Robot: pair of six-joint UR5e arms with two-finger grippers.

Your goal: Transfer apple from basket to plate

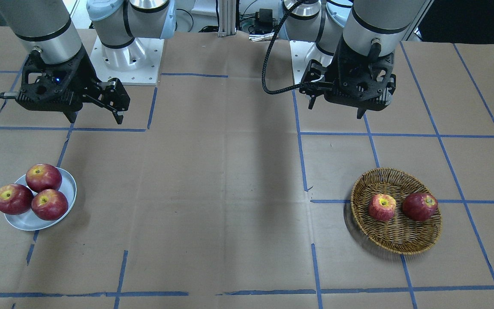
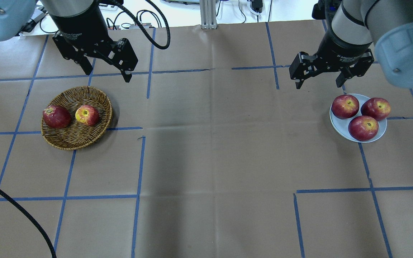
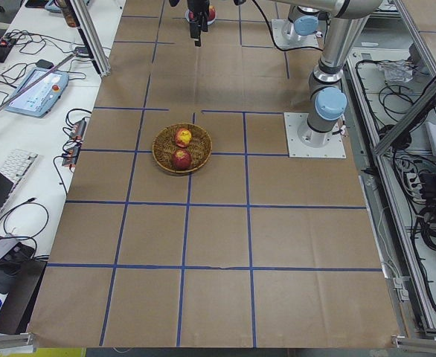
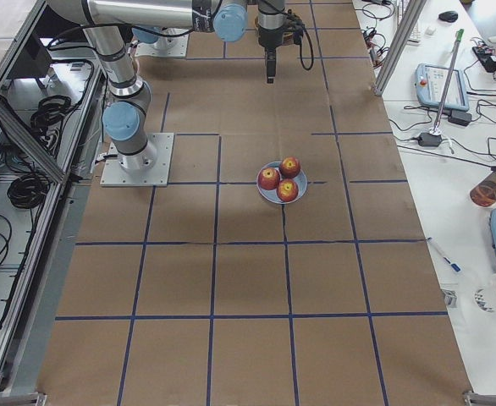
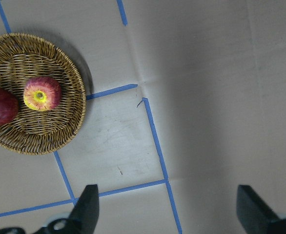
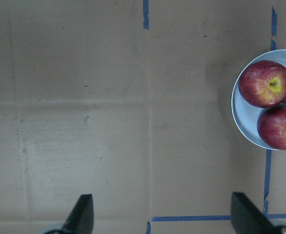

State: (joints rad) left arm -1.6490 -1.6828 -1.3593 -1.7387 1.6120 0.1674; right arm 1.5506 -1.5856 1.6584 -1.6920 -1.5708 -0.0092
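The pale pinkish-red apple [image 2: 87,115] with a yellow stem patch lies in the brown wicker basket [image 2: 73,138], next to a darker red apple [image 2: 56,116]. Both also show in the left wrist view: apple [image 5: 42,93], basket [image 5: 35,139]. The pale bluish-white plate [image 2: 338,125] holds three red apples [image 2: 363,128]; part of the plate shows in the right wrist view [image 6: 241,117]. My left gripper [image 2: 106,72] is open and empty, behind the basket and above the table. My right gripper [image 2: 319,85] is open and empty, just behind the plate.
The table is covered in brown paper with a grid of blue tape lines [image 2: 140,161]. A black cable [image 2: 20,211] crosses the near left corner of the overhead view. The two arm bases [image 1: 122,56] stand at the table's robot side.
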